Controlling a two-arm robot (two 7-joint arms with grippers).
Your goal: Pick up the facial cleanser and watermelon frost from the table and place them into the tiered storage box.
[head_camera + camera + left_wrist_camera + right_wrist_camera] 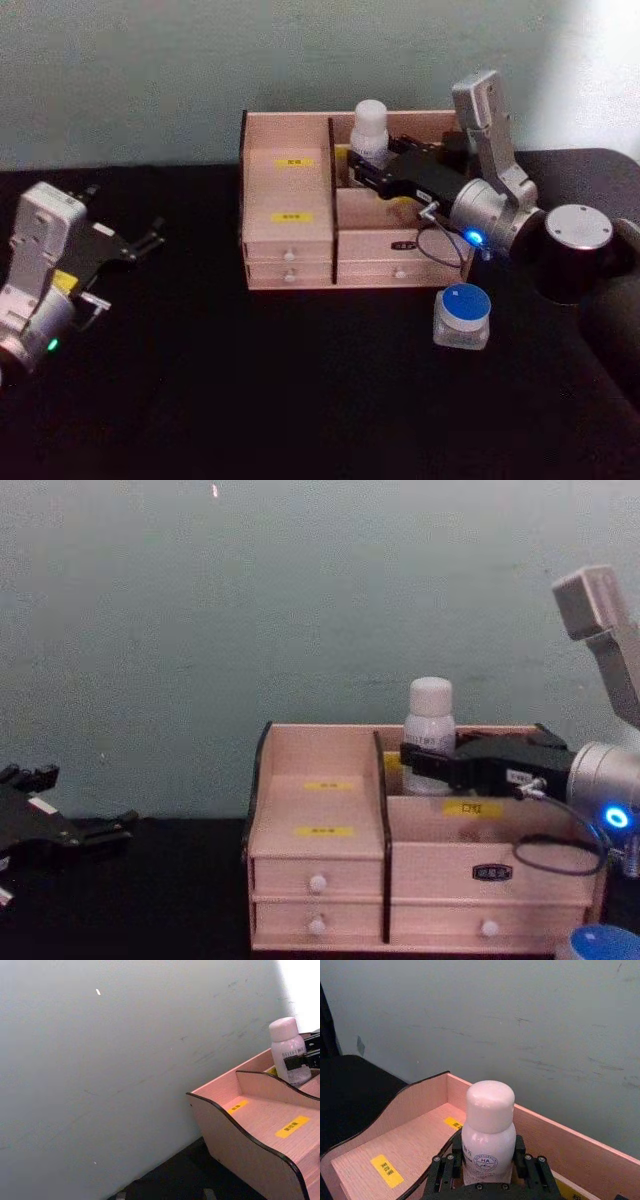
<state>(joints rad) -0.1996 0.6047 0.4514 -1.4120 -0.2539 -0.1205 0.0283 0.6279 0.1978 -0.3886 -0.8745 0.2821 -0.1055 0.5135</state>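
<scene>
The facial cleanser [371, 125], a white bottle with a rounded cap, stands upright in the back right compartment of the tiered storage box [290, 215]. My right gripper [367, 165] reaches in from the right and is shut on the bottle's body, one finger on each side. The right wrist view shows the bottle [489, 1125] between the fingers [446, 1167], and the chest view shows it [431, 715] in the box [320, 780]. The watermelon frost [462, 315], a clear jar with a blue lid, sits on the table in front of the box's right end. My left gripper [150, 238] rests open at the far left.
A black cylinder with a grey top [578, 250] right of the box is a joint of my right arm. The black table [300, 400] ends at a pale wall just behind the box. The box's left stepped compartments [280, 1125] hold nothing.
</scene>
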